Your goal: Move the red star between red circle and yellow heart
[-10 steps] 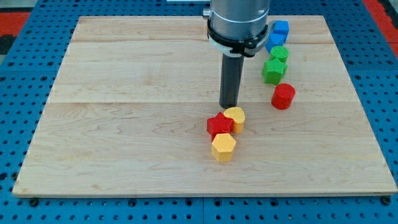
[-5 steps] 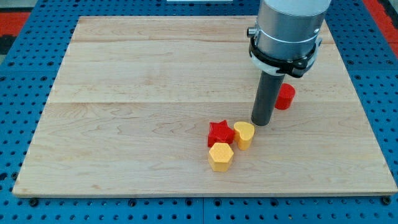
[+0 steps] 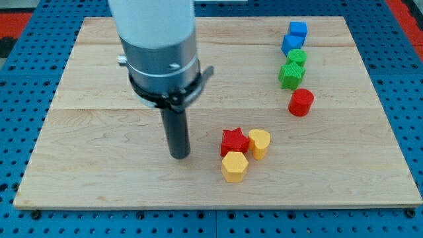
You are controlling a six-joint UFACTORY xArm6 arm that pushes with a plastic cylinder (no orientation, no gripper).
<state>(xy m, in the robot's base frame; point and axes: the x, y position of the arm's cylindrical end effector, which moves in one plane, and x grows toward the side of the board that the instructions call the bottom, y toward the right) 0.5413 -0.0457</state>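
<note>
A wooden counter (image 3: 119,165) is seen from above. No gripper is fitted; a dark rod is carried instead, and my tip (image 3: 179,157) is set down on the wood to the view's left of the red star (image 3: 234,141), apart from it. The red star is pressed between the yellow heart (image 3: 260,143) and a yellow hexagon (image 3: 234,166). The red circle (image 3: 301,102) is placed well apart, toward the view's upper right, below two green blocks (image 3: 291,75) and two blue blocks (image 3: 294,38).

We can read no text, label, brand, number or sign anywhere on the bench, the blocks or the arm.
</note>
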